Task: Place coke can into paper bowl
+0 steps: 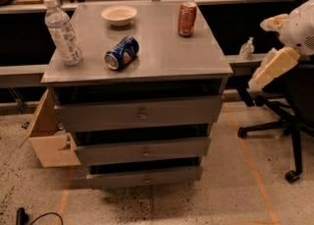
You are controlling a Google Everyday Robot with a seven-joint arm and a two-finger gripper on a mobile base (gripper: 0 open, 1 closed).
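Coke can (187, 18): upright at 1 o'clock on the table (167, 59), untouched; standing pose likely suits a side grasp.
Paper bowl (119, 14): mouth up at 11 o'clock, empty, ready to receive; at the can's 9 o'clock.
Pepsi can (121, 52): on its side near centre; not wanted.
Water bottle (62, 31): upright, 9 o'clock edge.
Claw (272, 69): off the table at 3 o'clock, well apart from the can; wide open.

Grey drawer cabinet (167, 54): water bottle (63, 32) upright at left edge, blue can (121, 52) nearby (lying on its side). Office chair (289, 121) to the right, on the floor.
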